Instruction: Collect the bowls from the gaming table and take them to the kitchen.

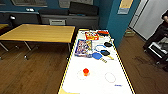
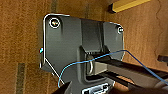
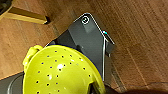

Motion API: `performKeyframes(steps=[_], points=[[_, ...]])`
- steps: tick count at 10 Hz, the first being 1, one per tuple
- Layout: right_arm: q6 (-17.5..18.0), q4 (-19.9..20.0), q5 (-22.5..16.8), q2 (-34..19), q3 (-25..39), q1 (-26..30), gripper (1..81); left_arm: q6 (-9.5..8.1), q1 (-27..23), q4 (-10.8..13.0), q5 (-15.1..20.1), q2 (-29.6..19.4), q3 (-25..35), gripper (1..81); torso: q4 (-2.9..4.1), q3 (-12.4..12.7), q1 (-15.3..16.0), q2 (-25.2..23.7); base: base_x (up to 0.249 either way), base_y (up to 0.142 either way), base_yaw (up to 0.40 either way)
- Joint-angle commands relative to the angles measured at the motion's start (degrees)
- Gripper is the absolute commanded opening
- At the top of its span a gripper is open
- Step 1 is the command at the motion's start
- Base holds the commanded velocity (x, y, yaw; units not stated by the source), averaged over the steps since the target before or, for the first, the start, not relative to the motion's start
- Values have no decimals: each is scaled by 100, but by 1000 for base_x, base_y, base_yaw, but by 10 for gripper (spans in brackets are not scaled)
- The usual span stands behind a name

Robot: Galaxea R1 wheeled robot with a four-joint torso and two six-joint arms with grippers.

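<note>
Orange-red bowl [image 1: 86, 72] stands on the near half of the gaming table [image 1: 100, 85], paddles [image 1: 102, 55] farther along. Yellow-green bowl [image 3: 60, 72] sits close under the right wrist, over wooden floor [image 3: 140, 32]. Right pincer: holding the yellow-green bowl; left pincer: empty.

Orange-red bowl [image 1: 86, 71] on gaming table [image 1: 100, 85], paddles [image 1: 101, 55] beyond.

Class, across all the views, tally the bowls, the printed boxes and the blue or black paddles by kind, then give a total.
Bowls: 2 (orange bowl, yellow-green bowl)
Boxes: 2 (near box, far box)
Paddles: 3 (blue paddle, near black paddle, far black paddle)
Total: 7
</note>
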Motion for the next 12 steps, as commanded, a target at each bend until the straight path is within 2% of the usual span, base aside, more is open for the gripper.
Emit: performKeyframes(steps=[1,4,6,7,8,9,12], points=[[-22,-284,-297,3,-61,-28,10,-84,-632,-47,289,-1152,1298,811,0,0,0,0,0,0,0],[-31,-328,-306,303,-307,-45,10,-506,-1335,-38,307,-2075,2311,811,0,0,-2,0,0,0,0],[-13,-355,-297,382,-491,-1,10,-751,-1880,-55,386,-2331,2610,811,0,0,-2,0,0,0,0],[-22,-364,-306,400,-509,34,10,-938,-2213,-55,492,-2384,2619,811,0,0,-2,0,0,0,0],[-22,-381,-314,400,-492,51,10,-1087,-2574,-64,782,-2463,2707,811,0,0,-2,0,0,0,0],[-22,-390,-306,400,-492,60,10,-1425,-2906,-64,903,-2559,2776,811,0,0,-2,0,0,0,0],[-13,-390,-367,435,-500,131,10,-2203,-4112,-108,1792,-2701,2839,811,0,0,-2,0,0,0,0]])
